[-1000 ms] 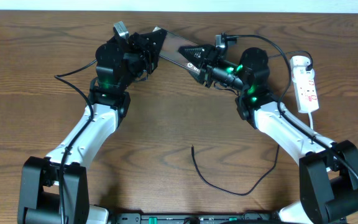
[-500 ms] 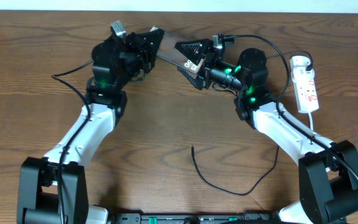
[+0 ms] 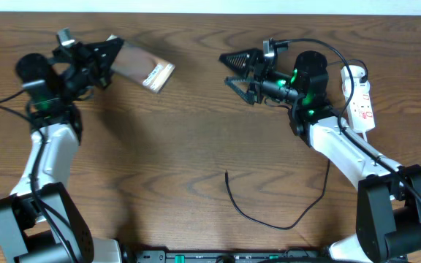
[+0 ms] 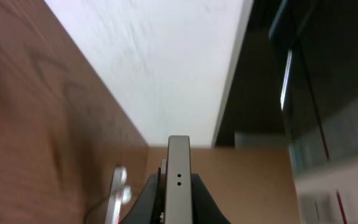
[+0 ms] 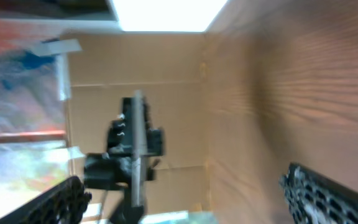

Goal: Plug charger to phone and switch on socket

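Observation:
My left gripper [image 3: 108, 60] is shut on one end of the phone [image 3: 146, 71] and holds it tilted above the table's far left. In the left wrist view the phone [image 4: 179, 155] stands edge-on between the jaws [image 4: 178, 190]. My right gripper [image 3: 237, 70] is open and empty, in the air at the far middle, a good way right of the phone. In the right wrist view its jaws [image 5: 197, 199] are wide apart, and the phone [image 5: 137, 143] shows far off, edge-on. The charger [image 3: 265, 219] lies curled on the near table, its plug tip [image 3: 226, 174] free. The socket [image 3: 361, 98] lies at the far right.
The socket's white lead [image 3: 369, 142] runs down beside the right forearm. Thick black arm cables loop above the right wrist [image 3: 320, 47]. The table's back edge meets a white wall [image 3: 210, 6].
The left arm swung far to the left, carrying the phone away from the right gripper. The right gripper, which was at the phone's end, is now clear of it and open.

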### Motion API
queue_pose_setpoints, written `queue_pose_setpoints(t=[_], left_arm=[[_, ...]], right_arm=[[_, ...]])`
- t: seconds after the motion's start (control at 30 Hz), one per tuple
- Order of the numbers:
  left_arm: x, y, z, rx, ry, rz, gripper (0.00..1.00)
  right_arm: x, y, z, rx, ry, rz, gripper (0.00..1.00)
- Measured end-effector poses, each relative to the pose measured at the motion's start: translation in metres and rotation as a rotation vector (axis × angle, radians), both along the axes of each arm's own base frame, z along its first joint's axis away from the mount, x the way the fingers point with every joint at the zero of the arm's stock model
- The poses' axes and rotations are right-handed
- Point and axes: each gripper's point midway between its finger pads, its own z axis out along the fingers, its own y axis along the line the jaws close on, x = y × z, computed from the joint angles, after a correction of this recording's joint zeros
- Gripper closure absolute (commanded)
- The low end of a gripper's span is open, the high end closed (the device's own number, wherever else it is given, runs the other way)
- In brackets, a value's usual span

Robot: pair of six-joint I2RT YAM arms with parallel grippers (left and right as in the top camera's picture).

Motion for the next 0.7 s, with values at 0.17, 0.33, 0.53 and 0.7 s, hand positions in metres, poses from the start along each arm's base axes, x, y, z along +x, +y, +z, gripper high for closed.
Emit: queue_pose_setpoints(t=[0.17,0.33,0.53,0.7], left_arm=[[-0.029,-0.012,0.004,0.027,-0.060,-0.204,0.93],[-0.052,-0.032,0.006,0.042,-0.108,-0.373,0.93],[-0.060,-0.037,0.007,0.072,-0.163,-0.428,0.93],[-0.062,-0.038,0.007,0.124,-0.240,-0.439,0.93]], right_arm=[[-0.020,-0.002,-0.041,-0.160,0.116,0.085,0.01],[-0.030,-0.010,-0.046,-0.314,0.145,0.136,0.01],[-0.061,-0.038,-0.074,-0.608,0.222,0.184,0.01],[-0.102,-0.045,-0.108,-0.903,0.241,0.279,0.01]])
